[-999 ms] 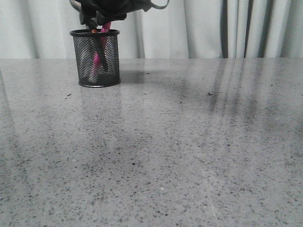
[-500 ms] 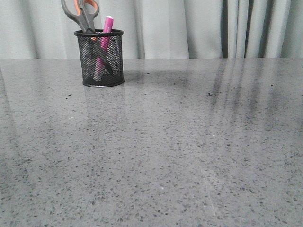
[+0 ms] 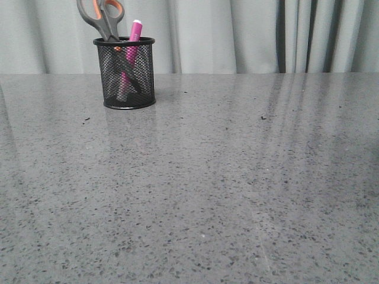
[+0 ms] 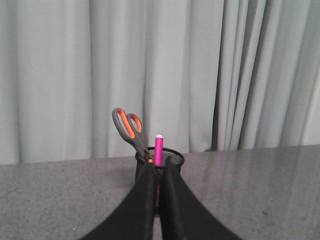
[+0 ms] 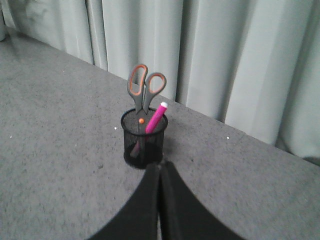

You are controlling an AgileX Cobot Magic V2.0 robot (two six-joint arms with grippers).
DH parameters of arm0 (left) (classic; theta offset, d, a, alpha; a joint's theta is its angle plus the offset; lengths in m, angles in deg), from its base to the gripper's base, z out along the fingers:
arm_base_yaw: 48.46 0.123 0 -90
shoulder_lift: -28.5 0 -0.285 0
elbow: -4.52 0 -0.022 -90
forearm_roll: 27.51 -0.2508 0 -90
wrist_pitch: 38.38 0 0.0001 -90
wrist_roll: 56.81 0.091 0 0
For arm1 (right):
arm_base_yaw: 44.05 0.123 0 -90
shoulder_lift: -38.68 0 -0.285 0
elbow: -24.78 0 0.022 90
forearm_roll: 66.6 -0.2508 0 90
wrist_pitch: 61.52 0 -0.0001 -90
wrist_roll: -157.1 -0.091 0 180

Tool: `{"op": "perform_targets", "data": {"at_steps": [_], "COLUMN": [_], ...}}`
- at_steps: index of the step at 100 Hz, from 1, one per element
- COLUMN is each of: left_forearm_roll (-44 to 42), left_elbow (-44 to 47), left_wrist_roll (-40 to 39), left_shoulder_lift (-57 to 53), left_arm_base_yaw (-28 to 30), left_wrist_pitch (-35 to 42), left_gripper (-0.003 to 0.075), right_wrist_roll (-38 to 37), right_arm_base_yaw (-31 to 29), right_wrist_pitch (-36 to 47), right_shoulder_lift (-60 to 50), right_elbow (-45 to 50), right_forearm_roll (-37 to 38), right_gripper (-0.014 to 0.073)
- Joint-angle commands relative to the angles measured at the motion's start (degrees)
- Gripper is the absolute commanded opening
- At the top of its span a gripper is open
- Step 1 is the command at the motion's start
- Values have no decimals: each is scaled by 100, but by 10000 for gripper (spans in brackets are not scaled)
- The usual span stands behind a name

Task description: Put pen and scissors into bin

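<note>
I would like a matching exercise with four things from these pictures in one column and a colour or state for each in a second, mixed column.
Things:
1. pen
2. scissors
3. bin
4. right claw

Descriptions:
A. black wire mesh, upright on the table
B. bright pink with a white tip
C. shut, holding nothing
D. grey handles lined with orange, pointing up

Pairs: 1-B, 2-D, 3-A, 4-C

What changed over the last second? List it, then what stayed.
An end effector that hung over the mesh pen cup a second ago has pulled out of the front view, letting go of the scissors. The cup sits slightly further right. Scissors and pink pen stay in the cup; the grey table is unchanged.
</note>
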Motion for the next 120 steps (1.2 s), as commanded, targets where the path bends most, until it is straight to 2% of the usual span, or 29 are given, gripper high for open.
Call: {"op": "perform_targets", "data": {"at_steps": [1,20,48,108,113,120], "left_forearm_roll": [98,302,383,400,86,-1277], "left_elbow": [75,139,139,152,152,165], "left_wrist_roll": [-55,-55,-55,-55,-55,-126], "left_shoulder_lift": [-138,-179,-179,-179,-179,-179], "left_arm_base_yaw": [-49,-49,-49,-49,-39,-30], "left_wrist_pitch": [-153,-495,-486,-502,-489,-271], "left_gripper": [-19,-19,-19,-19,-19,-19], "right_wrist_roll": [77,77,77,77,77,77], "right_arm_base_yaw": [6,-5,-5,-5,-5,-5], "right_wrist_pitch": [573,-13,-121,-195,-195,-195], "right_shoulder_lift": [-1200,-3142,-4788,-4507,-4507,-4507], "right_elbow": [960,2226,2757,2770,2770,2770], "right_forearm_roll": [164,187,488,534,534,534], "right_gripper": [-69,-69,-69,-69,-70,-69]}}
